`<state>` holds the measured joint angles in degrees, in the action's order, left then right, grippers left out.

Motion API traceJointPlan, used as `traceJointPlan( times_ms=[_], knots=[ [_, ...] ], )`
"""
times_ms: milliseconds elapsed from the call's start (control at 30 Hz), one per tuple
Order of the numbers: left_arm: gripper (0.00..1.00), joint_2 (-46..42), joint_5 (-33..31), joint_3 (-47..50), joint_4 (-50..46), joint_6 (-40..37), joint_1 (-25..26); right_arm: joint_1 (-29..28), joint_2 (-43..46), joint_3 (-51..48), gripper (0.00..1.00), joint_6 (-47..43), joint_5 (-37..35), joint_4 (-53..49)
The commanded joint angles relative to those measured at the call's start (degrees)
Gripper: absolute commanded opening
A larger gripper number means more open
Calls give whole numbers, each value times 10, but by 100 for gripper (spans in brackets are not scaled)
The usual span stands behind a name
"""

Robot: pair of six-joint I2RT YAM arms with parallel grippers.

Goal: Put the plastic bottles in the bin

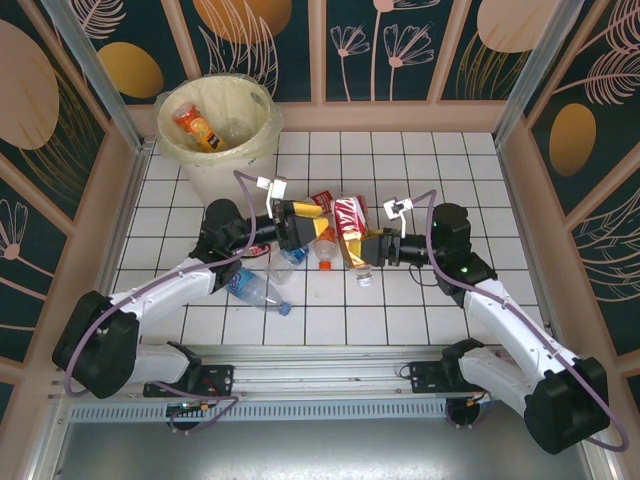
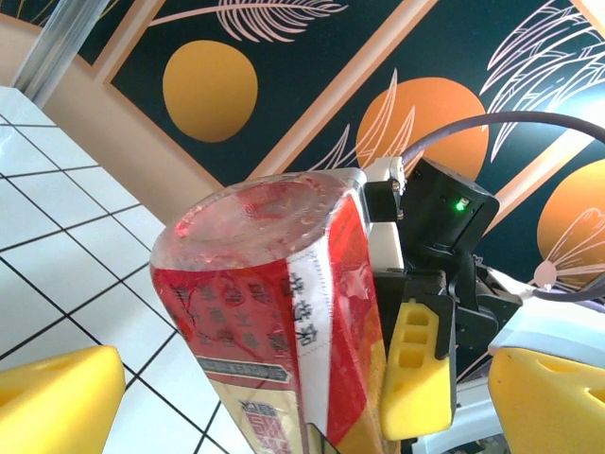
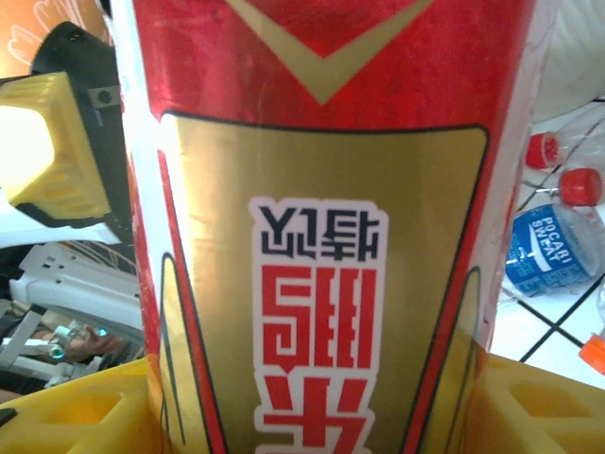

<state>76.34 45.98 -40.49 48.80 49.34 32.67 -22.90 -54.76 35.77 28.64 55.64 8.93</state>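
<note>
The red-and-gold labelled bottle [image 3: 321,236], clamped in the right end effector [image 3: 307,411] in front of the bin [image 1: 215,172], sits just ahead of the spread fingers of the left end effector [image 2: 302,397] — apparently a handover — so the left must close before carrying it to the bin

My left arm [image 1: 170,290], right arm [image 1: 510,330]: white links, black joints.
I see a grey-purple cable [image 2: 529,115] looping off each, yellow fingers [image 2: 57,397], green light [image 2: 460,202] on black wrist housing.

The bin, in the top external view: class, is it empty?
No, at least one orange bottle lies inside the bin, showing plainly through its open top.
</note>
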Motion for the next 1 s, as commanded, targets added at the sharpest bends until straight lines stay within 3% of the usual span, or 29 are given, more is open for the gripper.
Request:
traceJointPlan(
  times_ms=[0, 533, 967],
  knots=[
    [99, 13, 9, -18, 47, 21, 5, 4, 12, -11, 65, 31, 41, 71],
    [99, 62, 26, -48, 132, 77, 35, -12, 5, -27, 66, 101, 76, 177],
    [92, 65, 48, -66, 131, 97, 48, -25, -17, -28, 65, 102, 72, 195]
  ],
)
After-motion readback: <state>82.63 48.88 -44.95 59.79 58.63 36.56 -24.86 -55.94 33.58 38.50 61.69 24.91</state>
